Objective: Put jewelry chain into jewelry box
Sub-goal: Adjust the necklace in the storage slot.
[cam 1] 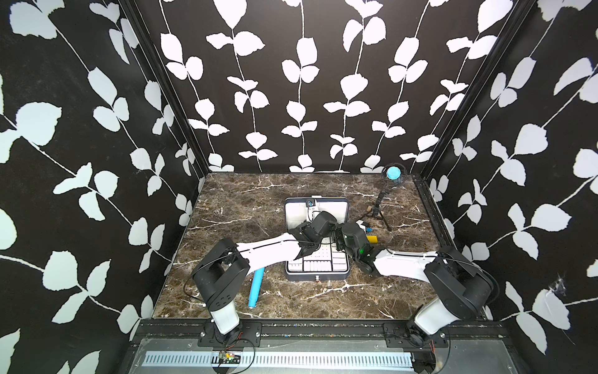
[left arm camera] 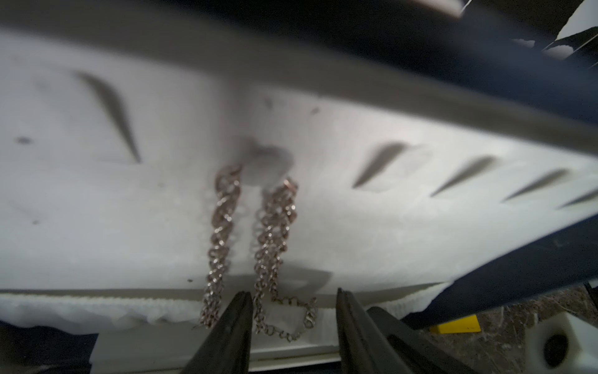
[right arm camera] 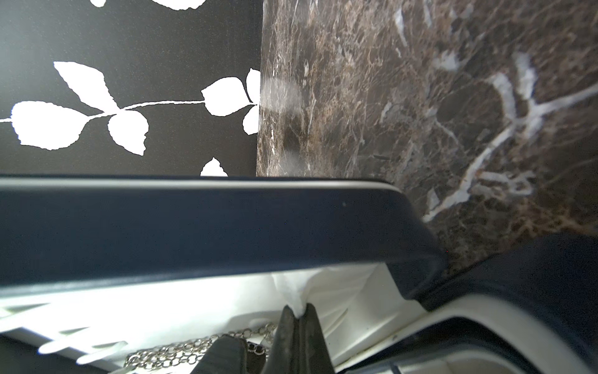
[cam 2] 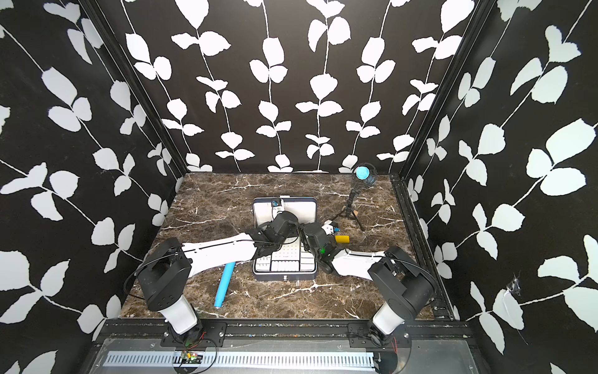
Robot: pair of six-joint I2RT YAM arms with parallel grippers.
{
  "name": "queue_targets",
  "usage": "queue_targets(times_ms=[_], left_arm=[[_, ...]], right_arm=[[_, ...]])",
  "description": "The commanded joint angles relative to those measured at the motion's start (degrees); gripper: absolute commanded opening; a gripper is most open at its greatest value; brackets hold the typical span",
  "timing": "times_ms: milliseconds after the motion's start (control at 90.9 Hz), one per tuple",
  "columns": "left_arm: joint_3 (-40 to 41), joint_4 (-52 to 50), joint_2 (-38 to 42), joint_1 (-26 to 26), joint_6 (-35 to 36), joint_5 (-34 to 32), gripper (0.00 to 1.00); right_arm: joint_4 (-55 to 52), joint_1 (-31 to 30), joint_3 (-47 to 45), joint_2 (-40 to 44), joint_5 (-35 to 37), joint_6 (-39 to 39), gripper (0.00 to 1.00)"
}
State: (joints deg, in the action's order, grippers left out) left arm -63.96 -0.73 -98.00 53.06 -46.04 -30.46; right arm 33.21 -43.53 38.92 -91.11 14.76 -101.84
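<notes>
The jewelry box (cam 1: 317, 277) lies open mid-table, its navy lid (right arm camera: 226, 226) raised at the back. Against the lid's white lining (left arm camera: 404, 226) hangs the silvery jewelry chain (left arm camera: 275, 223), draped in two strands from a hook, its thin tail looping between my jaws. My left gripper (left arm camera: 293, 302) is open just below the strands and holds nothing. My right gripper (right arm camera: 299, 312) is shut on a pinched fold of the white lining near the lid's corner, with the jewelry chain (right arm camera: 194, 351) beside it. Both arms (cam 1: 268, 249) (cam 1: 401, 262) reach over the gridded tray (cam 1: 323, 259).
A yellow block (cam 1: 372, 239) and a small white piece (cam 1: 362, 224) sit just right of the box. A black tripod (cam 1: 377, 212) with a blue ball (cam 1: 393, 173) stands at the back right. A blue tube (cam 1: 255, 288) lies front left. Patterned walls enclose three sides.
</notes>
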Motion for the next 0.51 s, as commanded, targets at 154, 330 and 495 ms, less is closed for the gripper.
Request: queue_targets(times_ms=[154,330,495], left_arm=[[0.1,-1.1,-1.6,-1.4,-2.5,4.0,0.24],[-0.1,-0.7,-0.9,-1.8,-1.3,3.7,0.0],[0.3,0.6,1.0,-2.2,0.4,2.8,0.0]], right_arm=[[-1.1,-0.7,-1.1,0.5,0.1,0.0,0.0],[-1.2,-0.7,-1.1,0.6,0.1,0.1,0.0],[-1.2,-0.8,-1.1,0.7,0.1,0.3,0.0]])
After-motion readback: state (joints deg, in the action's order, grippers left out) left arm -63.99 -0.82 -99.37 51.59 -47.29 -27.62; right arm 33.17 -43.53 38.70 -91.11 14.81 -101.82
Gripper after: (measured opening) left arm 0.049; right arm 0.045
